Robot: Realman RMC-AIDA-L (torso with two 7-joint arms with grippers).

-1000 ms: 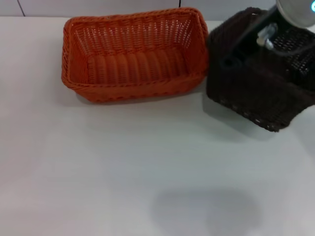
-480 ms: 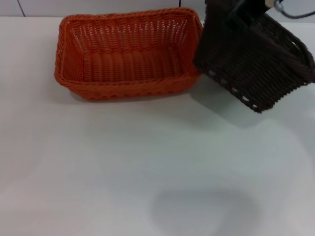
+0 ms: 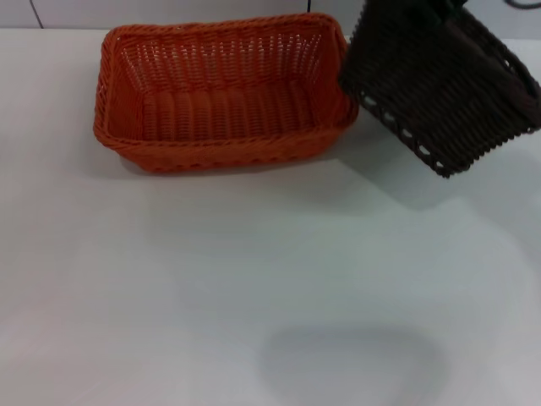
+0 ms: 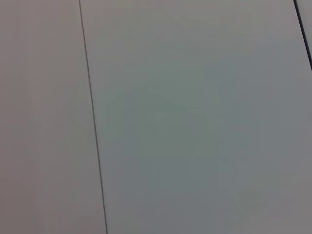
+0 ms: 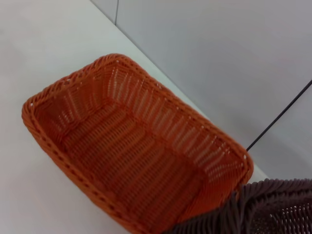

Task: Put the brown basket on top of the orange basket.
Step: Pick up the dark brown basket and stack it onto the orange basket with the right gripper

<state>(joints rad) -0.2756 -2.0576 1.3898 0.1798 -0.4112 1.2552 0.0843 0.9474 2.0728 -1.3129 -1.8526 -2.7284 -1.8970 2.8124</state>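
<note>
I cannot see my right pincer in any view; it is past the upper right edge of the head frame, so I cannot tell how far it is open, though I judge it carries the brown basket (image 3: 439,89), which hangs tilted in the upper right of that frame, clear of the tabletop (image 3: 254,288) with its shadow below it. Its near corner sits just beside the right end of the orange basket (image 3: 224,93), perhaps overlapping the rim; I cannot tell if they touch. In the right wrist frame the dark rim (image 5: 253,209) shows at the lower right, over the orange one's end.

I take this as the carry step: lifted, not yet over the target. Next I would need to move it toward the upper left of the head frame, level it, and line up the long sides before lowering.

The left pincer is out of sight; its wrist view shows only a blank panel (image 4: 195,122). Nothing else stands nearby; the orange rim itself is the only snag.
</note>
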